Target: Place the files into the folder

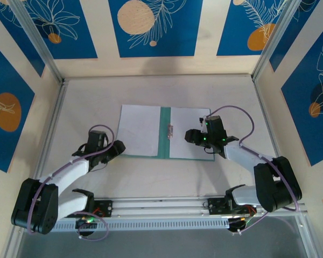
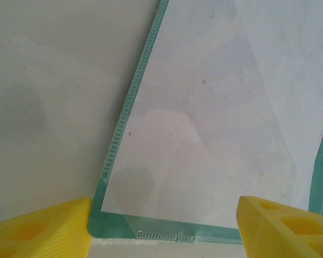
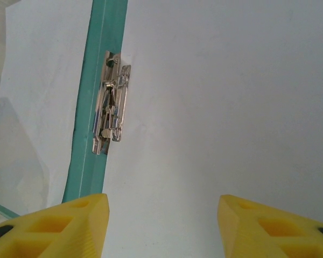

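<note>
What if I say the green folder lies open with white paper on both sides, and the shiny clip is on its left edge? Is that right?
Not quite. The shiny clip is not on the left edge; it sits along the middle spine of the green folder, between the white papers, as the right wrist view shows.

White, black-jointed arms (image 1: pixel 70 171) have purple cables (image 1: pixel 239 107), yellow fingers (image 2: pixel 43 231).

No legible text, labels, numbers or signs, files (image 1: pixel 141 129) blank, folder (image 1: pixel 164 141) unmarked
</note>
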